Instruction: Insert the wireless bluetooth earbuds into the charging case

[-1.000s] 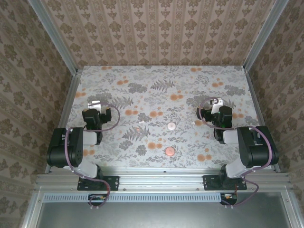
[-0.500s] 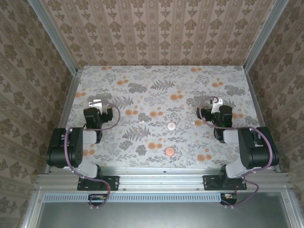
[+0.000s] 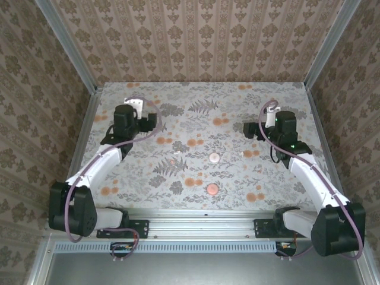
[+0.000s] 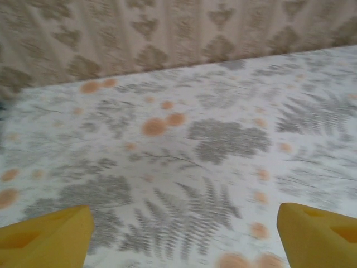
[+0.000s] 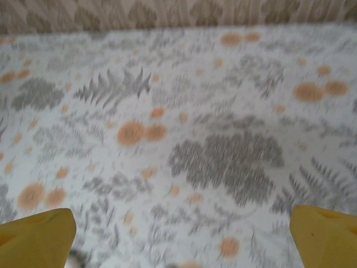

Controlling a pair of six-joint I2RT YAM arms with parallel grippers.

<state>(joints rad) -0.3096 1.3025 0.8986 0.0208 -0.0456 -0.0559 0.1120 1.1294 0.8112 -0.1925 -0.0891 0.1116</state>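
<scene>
**Top external view: two arms, two discs, tiny buds**

Quick count from above: more than one earbud (image 3: 174, 160), one of them a tiny pale pinkish nub lying near the middle of the table (image 3: 196, 119). It's left of the farther of two round discs, one white and one pink, which are flat and smooth; the second sits closer to my bases. The tabletop is a matte floral print with grey ferns and orange blooms.

Both my arms are stretched forward. My left gripper (image 3: 135, 102) is out at the far left and my right gripper (image 3: 270, 107) at the far right, both well apart from the pinkish bud.

On the wrist cams my blocky yellow fingertips (image 4: 44, 234) sit spread wide on the left, and it's the same on the right (image 5: 39, 234). Nothing is between either pair.
</scene>
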